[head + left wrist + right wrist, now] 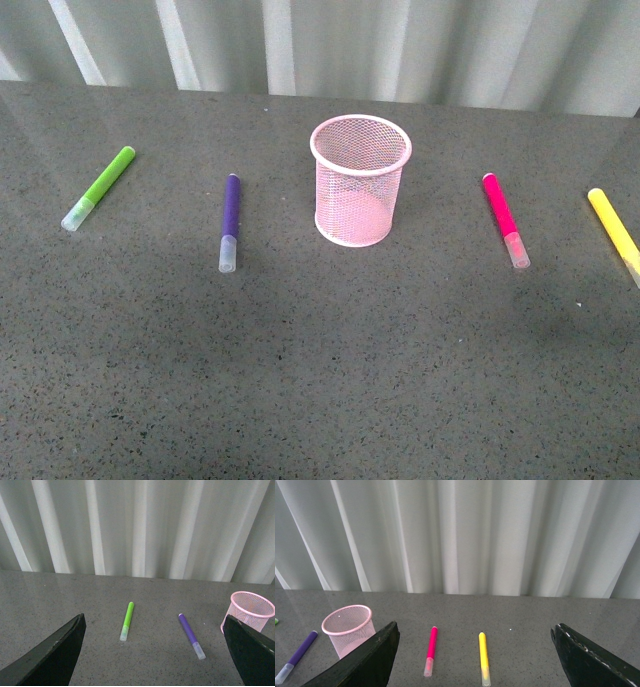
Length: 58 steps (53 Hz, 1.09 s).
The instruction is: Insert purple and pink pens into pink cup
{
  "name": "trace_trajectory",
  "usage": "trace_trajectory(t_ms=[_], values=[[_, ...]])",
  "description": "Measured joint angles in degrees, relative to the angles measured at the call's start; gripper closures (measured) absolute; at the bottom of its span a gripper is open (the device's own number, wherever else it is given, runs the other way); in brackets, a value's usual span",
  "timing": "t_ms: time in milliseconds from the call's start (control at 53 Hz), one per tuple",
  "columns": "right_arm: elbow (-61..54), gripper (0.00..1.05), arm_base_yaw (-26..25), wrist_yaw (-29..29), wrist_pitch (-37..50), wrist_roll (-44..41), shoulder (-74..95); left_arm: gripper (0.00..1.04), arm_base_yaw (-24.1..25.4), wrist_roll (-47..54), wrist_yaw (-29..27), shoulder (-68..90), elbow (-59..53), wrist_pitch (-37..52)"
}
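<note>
The pink cup point(360, 180) stands upright and empty in the middle of the grey table; it also shows as the pink cup point(251, 611) and the pink cup point(348, 628). The purple pen point(230, 220) lies flat to its left, clear cap toward me, also the purple pen point(191, 635) and the purple pen point(296, 655). The pink pen point(505, 219) lies flat to the cup's right, also the pink pen point(431, 650). Neither arm shows in the front view. My left gripper point(159, 651) and right gripper point(475, 661) hang open above the table, holding nothing.
A lime green marker point(100, 187) lies at the far left, also seen as the green marker point(127, 620). A yellow marker point(614, 232) lies at the right edge, also the yellow marker point(483, 657). A pale pleated curtain point(330, 45) closes off the table's far edge.
</note>
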Motion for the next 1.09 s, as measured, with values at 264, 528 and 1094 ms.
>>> trace_trajectory(t_ms=[264, 528, 1094], values=[[0.0, 0.07, 0.0, 0.0, 0.0, 0.0, 0.0, 0.07, 0.0, 0.0, 0.0, 0.0, 0.0, 0.0], [0.0, 0.07, 0.0, 0.1, 0.0, 0.0, 0.0, 0.07, -5.0, -5.1, -19.6, 5.1, 0.0, 6.0], [0.0, 0.07, 0.0, 0.0, 0.0, 0.0, 0.0, 0.07, 6.7, -4.8, 9.0, 60.6, 29.7, 12.0]])
